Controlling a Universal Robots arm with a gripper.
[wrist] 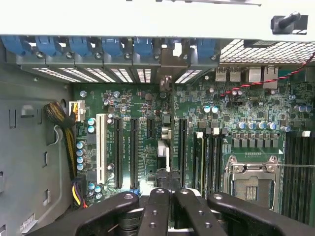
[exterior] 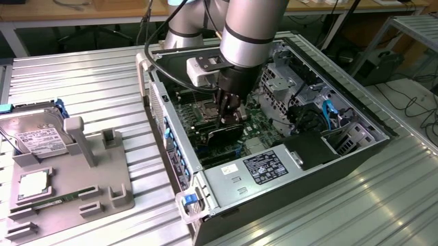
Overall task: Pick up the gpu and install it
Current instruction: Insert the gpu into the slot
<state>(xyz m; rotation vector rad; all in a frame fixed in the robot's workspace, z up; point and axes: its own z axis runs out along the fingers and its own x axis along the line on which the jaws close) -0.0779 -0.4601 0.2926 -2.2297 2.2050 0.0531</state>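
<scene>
the arm is reaching down into the open computer case [exterior: 356,154] lying on its side on the ribbed metal table [exterior: 82,92], and the gripper [exterior: 228,114] is hanging low over the motherboard [wrist: 147,147], its fingers [wrist: 160,206] drawn together just above the top edge of the gpu [exterior: 226,134]. in the exterior view the gpu is showing as a dark card standing edge-down just under the gripper, among the expansion slots; in the wrist view it is standing end-on below the closed fingers, its silver bracket [wrist: 166,83] running up to the rear slot openings. standing upright like this seems to line its lower edge with a long black slot [wrist: 182,152] and its bracket with the gap among the blue retainer clips [wrist: 142,46]. room is tight: neighbouring slots [wrist: 134,147] are lying close on one side, memory sockets [wrist: 209,157] on the other, and the case's rear wall is closing in at the bracket end. whether the card is fully seated is not clear. on the exterior view's left, a grey fixture [exterior: 89,184] is keeping a hard drive [exterior: 38,136] well apart.
</scene>
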